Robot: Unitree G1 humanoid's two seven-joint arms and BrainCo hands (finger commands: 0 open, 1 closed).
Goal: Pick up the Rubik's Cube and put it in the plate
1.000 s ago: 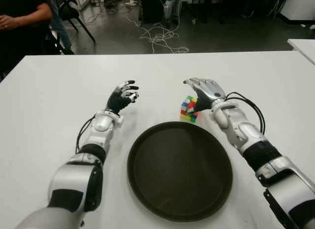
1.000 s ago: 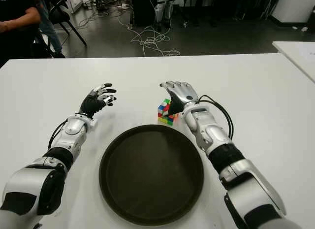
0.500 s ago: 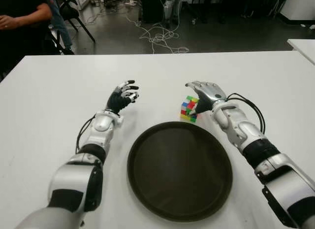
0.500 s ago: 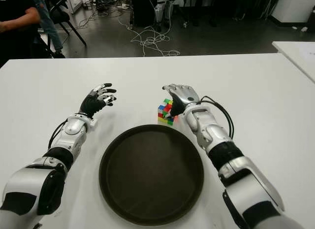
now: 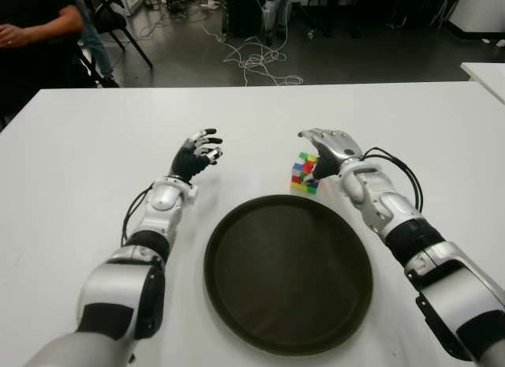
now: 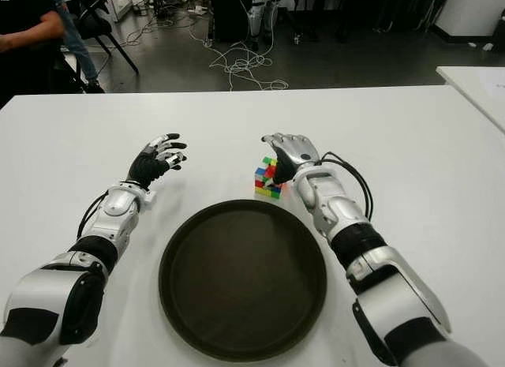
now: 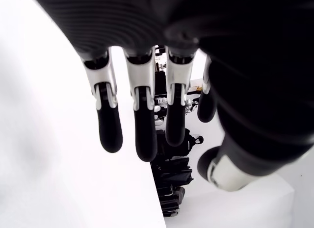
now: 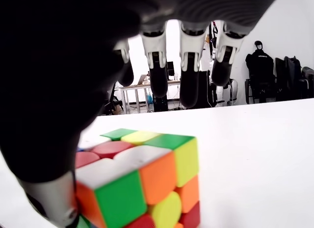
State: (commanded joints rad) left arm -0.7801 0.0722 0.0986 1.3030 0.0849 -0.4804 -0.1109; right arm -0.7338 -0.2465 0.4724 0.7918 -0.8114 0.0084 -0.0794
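The right robot hand [image 5: 327, 150] arches over the Rubik's Cube [image 5: 304, 173], fingers [image 8: 189, 66] extended above it and thumb against its side, not yet closed around it. The cube sits on the white surface [image 5: 95, 146] just beyond the far rim of the dark plate [image 5: 288, 272]. The left robot hand [image 5: 197, 154] hovers with loosely spread fingers, left of the cube.

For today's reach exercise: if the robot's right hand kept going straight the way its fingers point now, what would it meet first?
Probably nothing soon: the right hand arches over the Rubik's Cube, fingers pointing past its top. Beyond them only bare white table shows, though depth is hard to judge.
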